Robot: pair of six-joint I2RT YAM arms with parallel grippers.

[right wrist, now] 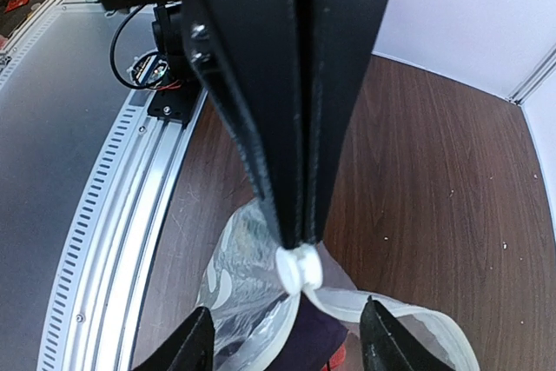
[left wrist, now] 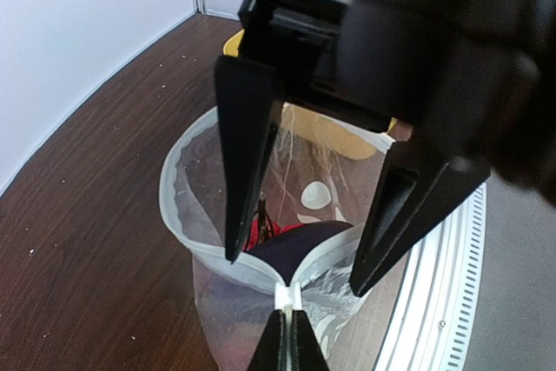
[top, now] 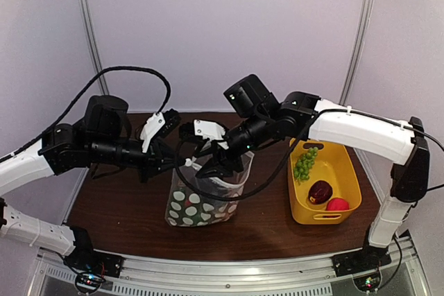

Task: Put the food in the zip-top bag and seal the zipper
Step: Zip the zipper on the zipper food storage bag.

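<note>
From above, we see the zip-top bag (top: 198,202) standing on the table (top: 118,213), with bare wood to its left and the yellow tub (top: 345,171) to its right.

Left wrist: the left gripper (left wrist: 287,323) pinches the zipper (left wrist: 323,258). The right gripper (left wrist: 295,271) is spread over the open mouth, and a dark purple piece (left wrist: 304,239) lies inside.

Right wrist: wood shows on either side of the pinched rim.
</note>
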